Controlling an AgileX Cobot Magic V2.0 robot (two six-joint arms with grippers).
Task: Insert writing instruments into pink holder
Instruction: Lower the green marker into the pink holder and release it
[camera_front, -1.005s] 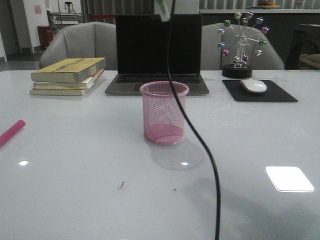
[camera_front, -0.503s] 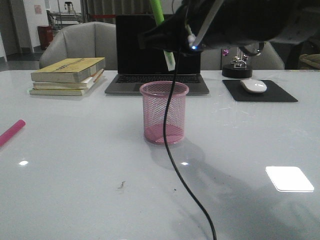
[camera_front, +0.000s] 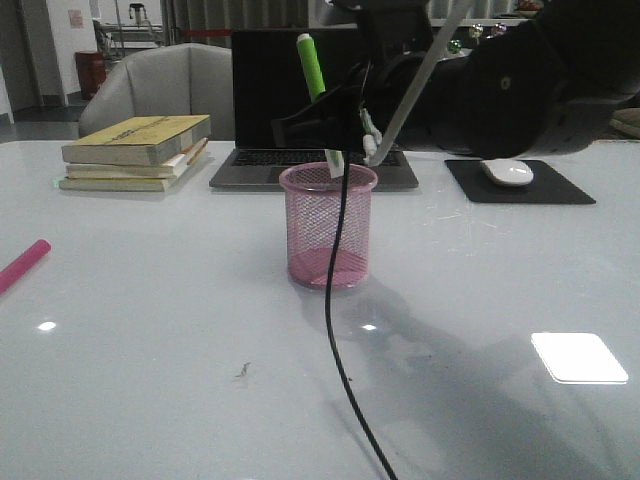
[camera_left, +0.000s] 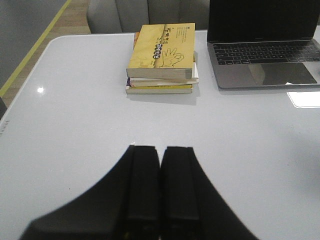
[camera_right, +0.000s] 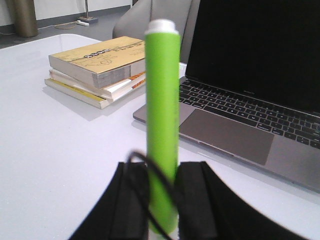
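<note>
The pink mesh holder (camera_front: 328, 225) stands at the table's middle. My right gripper (camera_front: 330, 128) hovers just above its rim, shut on the lime green marker (camera_front: 315, 75), which points up and tilts slightly left; its lower tip is at the rim. In the right wrist view the green marker (camera_right: 162, 120) stands clamped in my right gripper (camera_right: 163, 192). The hot pink marker (camera_front: 22, 265) lies on the table at the far left edge. My left gripper (camera_left: 160, 150) is shut and empty over bare table; it does not show in the front view.
A stack of books (camera_front: 135, 150) sits back left, a laptop (camera_front: 312, 110) behind the holder, and a mouse (camera_front: 507, 171) on a black pad (camera_front: 520, 185) back right. A black cable (camera_front: 335, 330) hangs from the right arm across the holder's front.
My right arm has come down from above with the green marker, bringing its lower end to the holder's rim. The hanging cable has swung left.
</note>
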